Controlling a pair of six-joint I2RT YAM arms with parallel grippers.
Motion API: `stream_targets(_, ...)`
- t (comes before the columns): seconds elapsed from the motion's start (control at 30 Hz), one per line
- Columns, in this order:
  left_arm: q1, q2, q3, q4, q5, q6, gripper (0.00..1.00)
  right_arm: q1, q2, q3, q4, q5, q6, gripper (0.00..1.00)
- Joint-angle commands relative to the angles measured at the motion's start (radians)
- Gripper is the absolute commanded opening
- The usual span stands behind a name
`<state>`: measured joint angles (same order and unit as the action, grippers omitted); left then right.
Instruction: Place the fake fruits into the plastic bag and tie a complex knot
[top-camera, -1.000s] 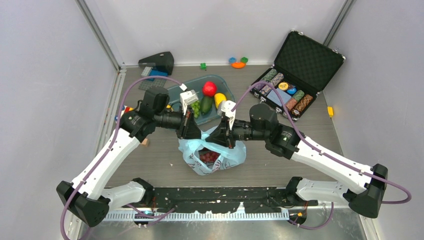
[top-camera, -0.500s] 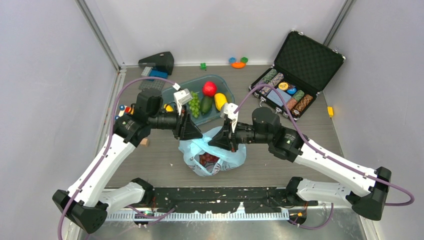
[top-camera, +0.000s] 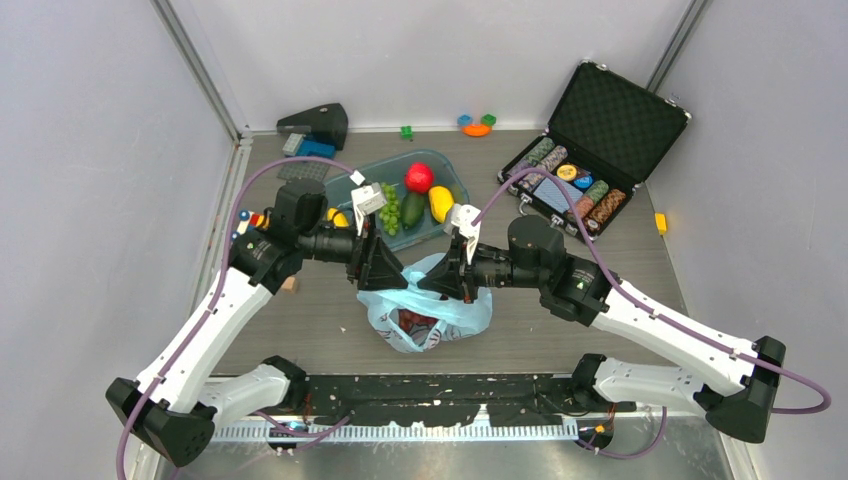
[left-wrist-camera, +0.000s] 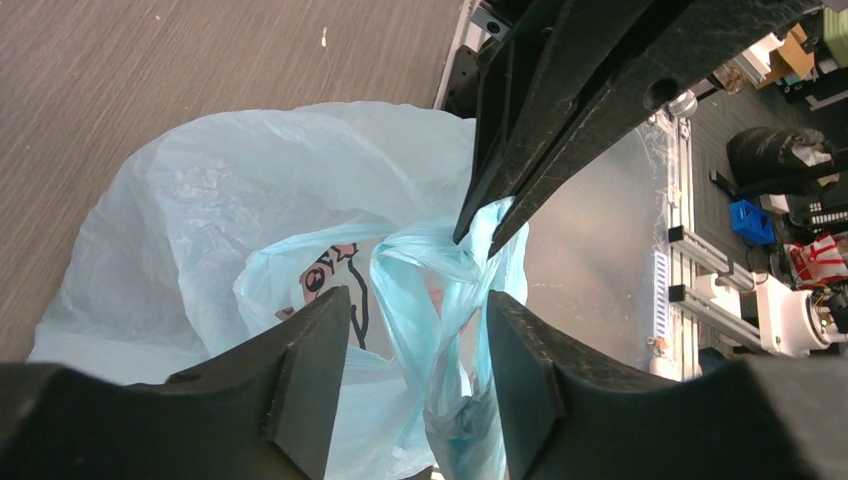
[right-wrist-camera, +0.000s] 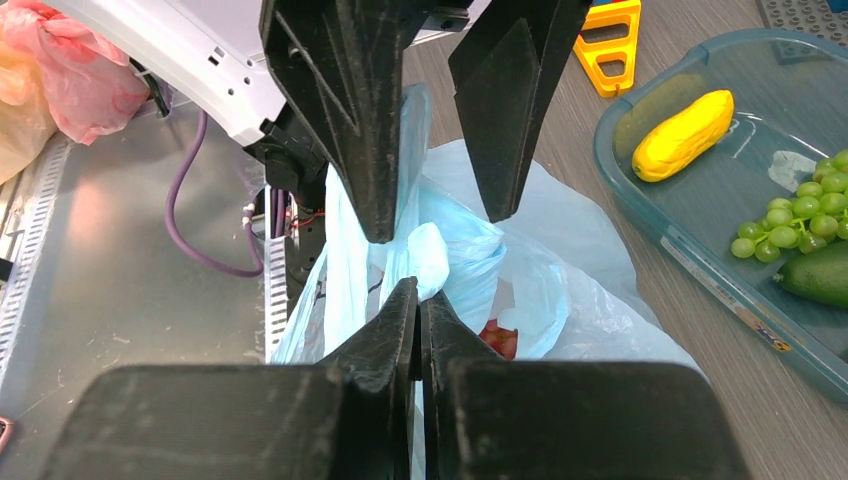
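The light-blue plastic bag (top-camera: 428, 312) stands between the two arms, with dark red fake fruits (top-camera: 414, 322) inside it. My right gripper (right-wrist-camera: 418, 292) is shut on a bunched strip of the bag's top and holds it up. My left gripper (left-wrist-camera: 420, 305) is open, with a twisted handle strand (left-wrist-camera: 445, 300) standing loose between its pads. The two grippers' tips nearly meet above the bag's mouth. A red apple (top-camera: 419, 177), a yellow fruit (right-wrist-camera: 685, 135), green grapes (right-wrist-camera: 795, 225) and a dark green fruit (right-wrist-camera: 815, 275) lie in the tub. No knot shows.
The clear blue tub (top-camera: 372, 180) sits just behind the bag. An open black case of chips (top-camera: 598, 150) stands at the back right. Small toy blocks (top-camera: 477, 125) and a black object (top-camera: 315, 125) lie by the back wall. A yellow block (top-camera: 661, 222) lies at the right.
My left gripper has opened and let go of the bag's handle. My right gripper stays shut on the bag.
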<state>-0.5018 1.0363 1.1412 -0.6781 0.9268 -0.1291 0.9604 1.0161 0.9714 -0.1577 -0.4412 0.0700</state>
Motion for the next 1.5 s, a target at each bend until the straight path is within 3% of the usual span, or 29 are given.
stream_targets(0.0, 0.005, -0.005, 0.004, -0.004, 0.051, 0.035, 0.58, 0.004, -0.018, 0.004, 0.047, 0.016, 0.009, 0.05)
stream_targets(0.2, 0.005, -0.004, 0.009, -0.031, 0.074, 0.066, 0.71, 0.004, -0.017, 0.004, 0.046, 0.018, 0.009, 0.05)
stream_targets(0.33, 0.005, -0.001, 0.017, -0.075, 0.060, 0.107, 0.72, 0.005, -0.017, 0.004, 0.047, 0.018, 0.008, 0.05)
stream_targets(0.47, 0.005, 0.009, 0.026, -0.108, 0.010, 0.124, 0.64, 0.005, -0.017, 0.006, 0.047, 0.018, 0.006, 0.05)
stream_targets(0.83, 0.005, 0.012, 0.018, -0.072, 0.035, 0.106, 0.02, 0.006, -0.035, 0.027, 0.061, -0.003, 0.014, 0.05)
stream_targets(1.17, 0.005, -0.012, -0.013, 0.031, -0.026, 0.026, 0.00, 0.100, 0.003, 0.077, 0.098, -0.038, -0.008, 0.05)
stream_targets(1.47, 0.006, -0.027, -0.022, 0.084, -0.122, -0.021, 0.00, 0.172, 0.124, 0.109, -0.073, 0.015, -0.098, 0.05)
